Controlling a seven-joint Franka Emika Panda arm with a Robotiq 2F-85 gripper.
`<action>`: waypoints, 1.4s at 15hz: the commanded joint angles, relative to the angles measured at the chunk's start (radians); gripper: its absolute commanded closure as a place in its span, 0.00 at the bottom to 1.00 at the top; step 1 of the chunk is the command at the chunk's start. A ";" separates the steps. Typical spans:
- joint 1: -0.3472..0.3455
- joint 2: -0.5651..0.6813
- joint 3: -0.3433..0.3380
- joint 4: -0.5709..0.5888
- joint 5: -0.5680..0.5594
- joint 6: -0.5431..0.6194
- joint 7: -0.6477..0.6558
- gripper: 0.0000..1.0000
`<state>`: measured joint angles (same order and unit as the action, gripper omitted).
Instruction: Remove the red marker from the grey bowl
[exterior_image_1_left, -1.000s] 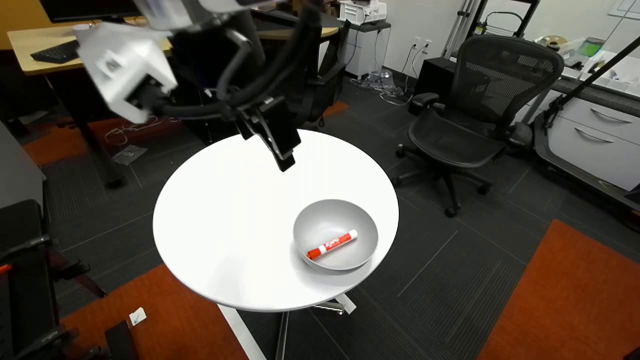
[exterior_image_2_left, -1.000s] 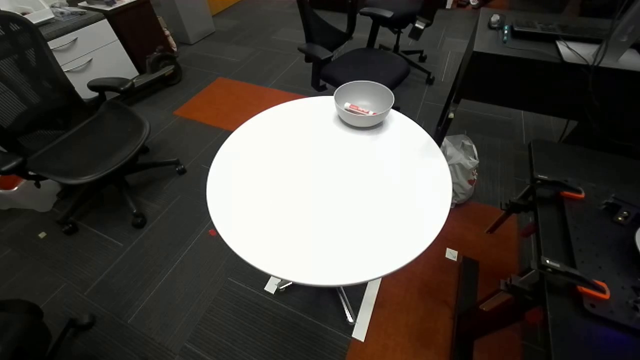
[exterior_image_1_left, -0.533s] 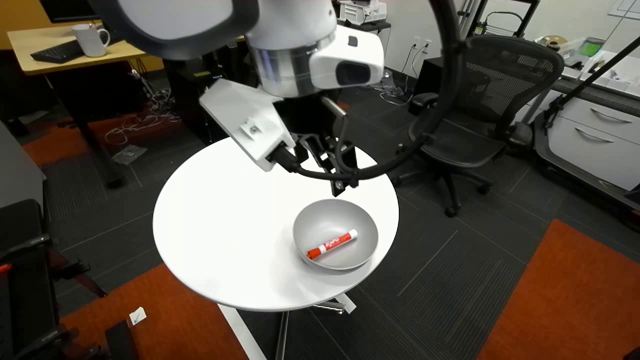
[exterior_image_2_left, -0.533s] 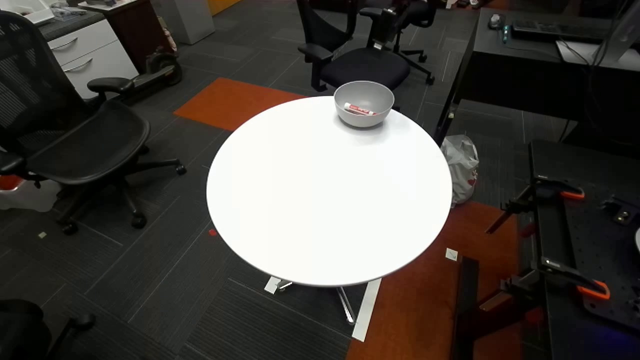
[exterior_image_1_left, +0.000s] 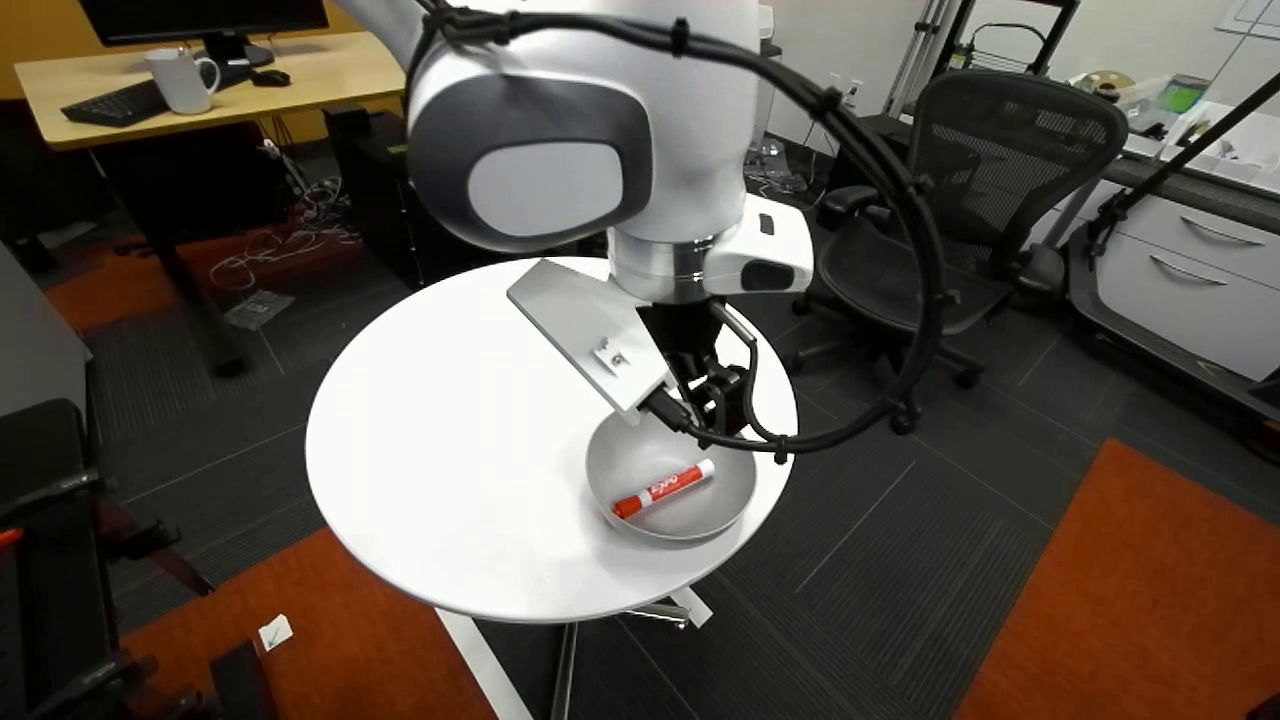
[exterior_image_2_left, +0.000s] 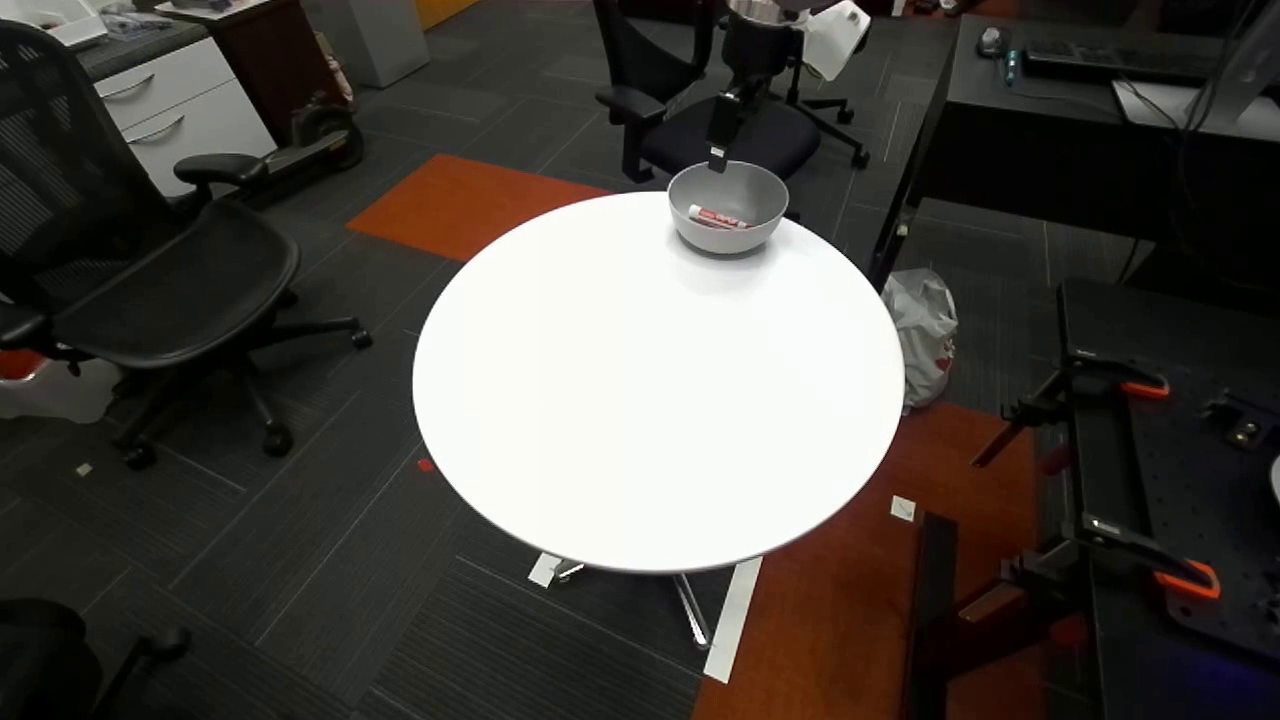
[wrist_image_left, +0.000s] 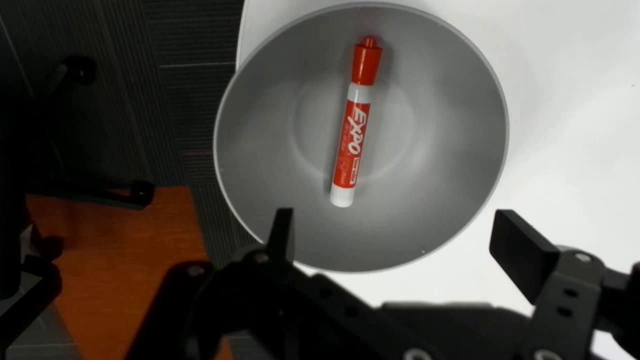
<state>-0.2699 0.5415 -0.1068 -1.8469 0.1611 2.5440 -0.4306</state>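
"What has changed for you?"

"My jaws, wide apart and holding nothing, have come down near the grey bowl (wrist_image_left: 440, 160); so the grasp is now closer, I think."

"And the red marker (wrist_image_left: 352, 135)?"

"It lies still inside; the bowl stands on the table (exterior_image_1_left: 450, 450)."

"What is hidden?"

"In an exterior view my jaws merge with the black cable (exterior_image_1_left: 927, 240); if they touch the bowl, I cannot tell."
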 joint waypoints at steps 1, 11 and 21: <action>-0.030 0.086 0.022 0.119 -0.037 -0.089 0.029 0.00; -0.046 0.228 0.027 0.267 -0.058 -0.212 0.040 0.00; -0.035 0.302 0.013 0.314 -0.075 -0.182 0.092 0.00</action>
<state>-0.3005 0.8218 -0.0988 -1.5708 0.1193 2.3714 -0.3870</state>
